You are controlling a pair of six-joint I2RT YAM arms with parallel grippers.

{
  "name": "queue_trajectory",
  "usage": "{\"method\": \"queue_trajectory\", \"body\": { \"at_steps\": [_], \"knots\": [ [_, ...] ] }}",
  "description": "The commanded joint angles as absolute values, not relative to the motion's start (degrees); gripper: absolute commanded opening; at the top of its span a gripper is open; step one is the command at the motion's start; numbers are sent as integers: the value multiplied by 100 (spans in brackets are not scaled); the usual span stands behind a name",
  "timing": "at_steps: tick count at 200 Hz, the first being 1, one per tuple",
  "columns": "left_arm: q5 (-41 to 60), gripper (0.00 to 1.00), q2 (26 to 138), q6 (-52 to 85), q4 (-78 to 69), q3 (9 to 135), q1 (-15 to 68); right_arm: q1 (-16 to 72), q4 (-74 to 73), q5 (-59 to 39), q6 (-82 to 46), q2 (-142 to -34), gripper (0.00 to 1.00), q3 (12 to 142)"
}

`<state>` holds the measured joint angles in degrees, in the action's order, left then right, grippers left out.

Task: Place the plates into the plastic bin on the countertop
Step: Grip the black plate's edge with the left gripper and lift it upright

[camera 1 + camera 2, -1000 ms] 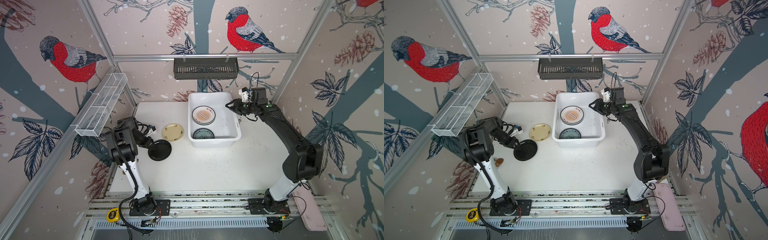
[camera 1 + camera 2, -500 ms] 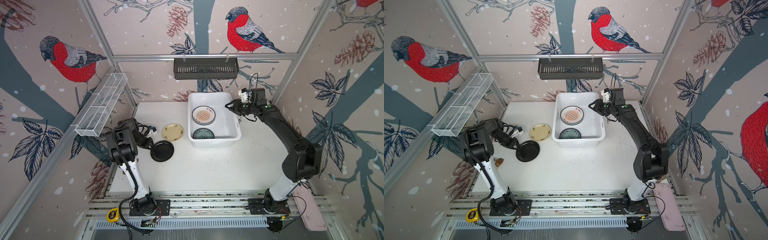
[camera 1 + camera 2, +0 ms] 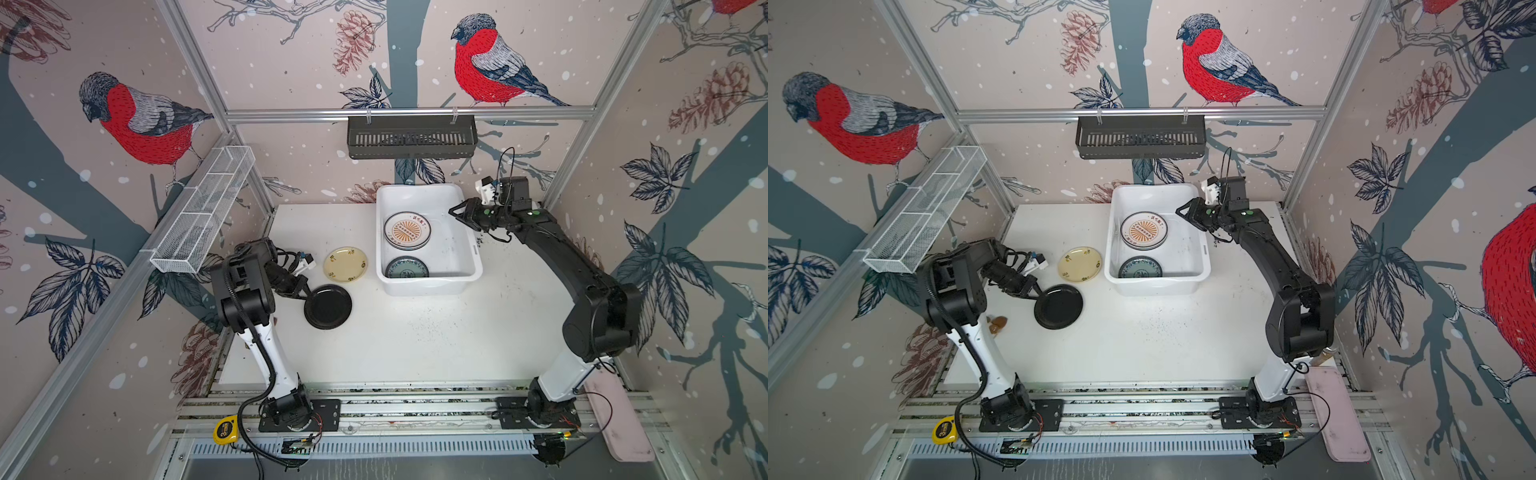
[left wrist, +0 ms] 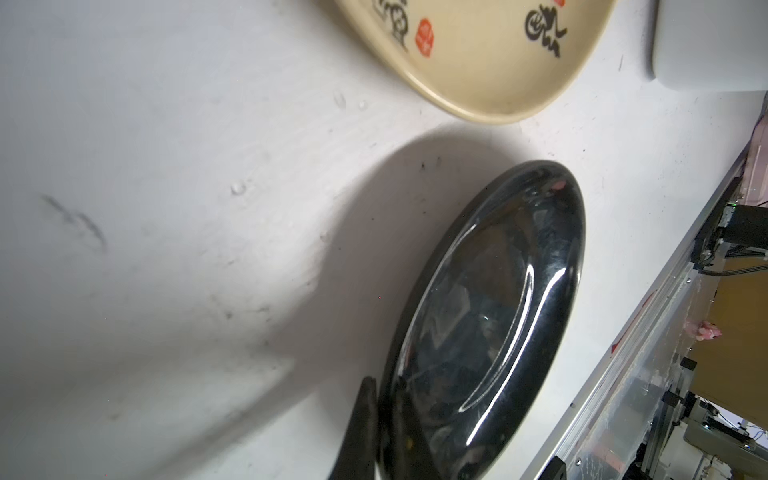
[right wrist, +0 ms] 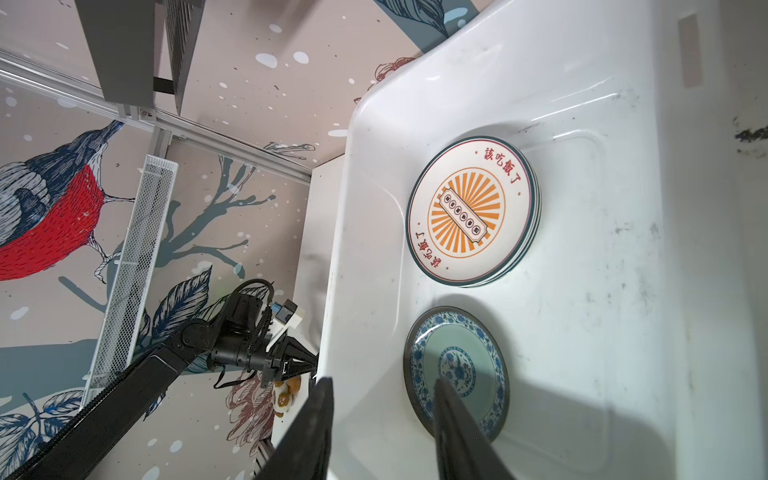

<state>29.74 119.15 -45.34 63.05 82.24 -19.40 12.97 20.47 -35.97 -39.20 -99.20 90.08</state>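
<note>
On the bench (image 3: 415,345) sits the white bin (image 3: 430,286). The black plate (image 3: 328,306) is near it, beside the yellow plate (image 3: 345,264). It looks hard, shiny and slippery, so its thin edge is the best hold. The left end effector (image 3: 304,292) is clamped on that edge; the right end effector (image 3: 455,216) hangs apart, empty.

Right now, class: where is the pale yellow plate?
In both top views the pale yellow plate lies flat on the countertop, just left of the plastic bin and just beyond the black plate.
</note>
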Motion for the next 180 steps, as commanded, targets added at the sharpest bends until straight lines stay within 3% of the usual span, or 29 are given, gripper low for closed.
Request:
{"method": "queue_trajectory", "body": {
  "at_steps": [1,180],
  "knots": [
    [2859,0,11861,-4609,6231,8295,-1956,1297,1837,-3685,-3959,-9945,41,9031],
    [3593,0,11474,-4378,7519,10329,-1765,1295,1786,-4023,-3890,-10331,43,9499]
  ]
}}
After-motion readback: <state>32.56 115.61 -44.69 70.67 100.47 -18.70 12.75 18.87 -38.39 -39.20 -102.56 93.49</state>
